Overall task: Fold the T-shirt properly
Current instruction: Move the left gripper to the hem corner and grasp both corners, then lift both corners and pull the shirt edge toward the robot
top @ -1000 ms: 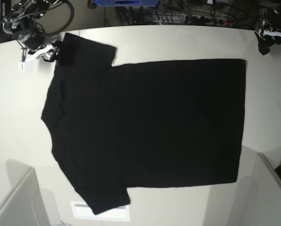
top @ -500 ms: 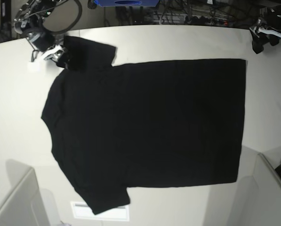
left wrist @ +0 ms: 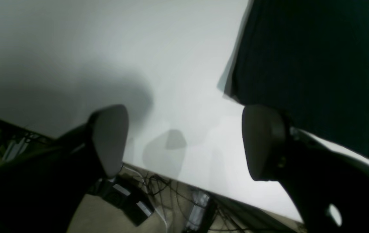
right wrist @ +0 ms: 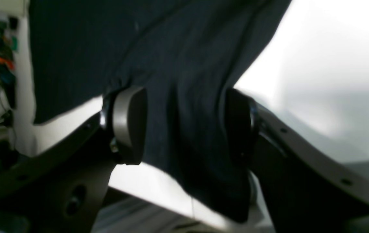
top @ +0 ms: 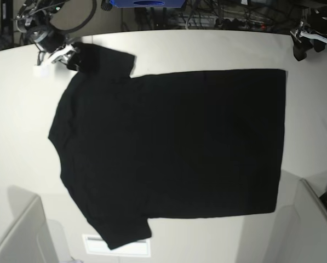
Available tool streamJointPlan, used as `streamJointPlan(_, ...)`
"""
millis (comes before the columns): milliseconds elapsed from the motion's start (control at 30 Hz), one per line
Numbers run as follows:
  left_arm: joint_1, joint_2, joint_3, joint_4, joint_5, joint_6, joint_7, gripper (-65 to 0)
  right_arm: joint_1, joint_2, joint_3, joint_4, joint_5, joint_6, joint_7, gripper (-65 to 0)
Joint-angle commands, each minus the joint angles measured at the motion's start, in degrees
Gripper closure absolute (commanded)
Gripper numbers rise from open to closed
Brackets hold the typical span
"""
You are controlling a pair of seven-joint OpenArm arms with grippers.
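Observation:
The black T-shirt (top: 174, 148) lies spread flat on the white table (top: 207, 49), plain side up, collar toward the left. My right gripper (top: 70, 55) is at the far left sleeve. In the right wrist view the sleeve cloth (right wrist: 178, 81) runs bunched between its two fingers, and the right gripper (right wrist: 184, 126) is only part open around it. My left gripper (top: 301, 49) hovers at the far right, just off the shirt's hem corner (left wrist: 236, 90). The left gripper (left wrist: 184, 139) is open with only bare table between its pads.
Grey panels stand at the near left (top: 21, 235) and near right (top: 316, 219). A white label (top: 116, 245) lies at the table's near edge under the lower sleeve. Cables and gear (top: 218, 16) crowd the space behind the far edge.
The right gripper has slid up and right onto the far left sleeve, and its fingers have come closer together around the cloth. The left gripper shifted slightly at first and then held still.

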Motion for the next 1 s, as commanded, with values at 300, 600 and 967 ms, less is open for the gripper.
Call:
streamJointPlan(300, -3.4, -0.1, 4.1, -1.4, 2.2, -0.3, -0.8, -52.3, 0.1, 0.9, 0.0, -5.6, -17.3, -3.2, -8.2, -4.4)
streamJointPlan(600, -7.6, 2.0, 5.9, -2.0, 2.4, -0.1, -0.6, -52.3, 0.2, 0.9, -0.1, -5.6, -17.4, -3.2, -8.7, 0.0)
streamJointPlan(967, -10.9, 2.2, 9.3, -8.4, 1.9, 4.3, -0.6, -52.3, 0.0, 0.9, 0.0, -5.6, -17.4, -3.2, -8.7, 0.0)
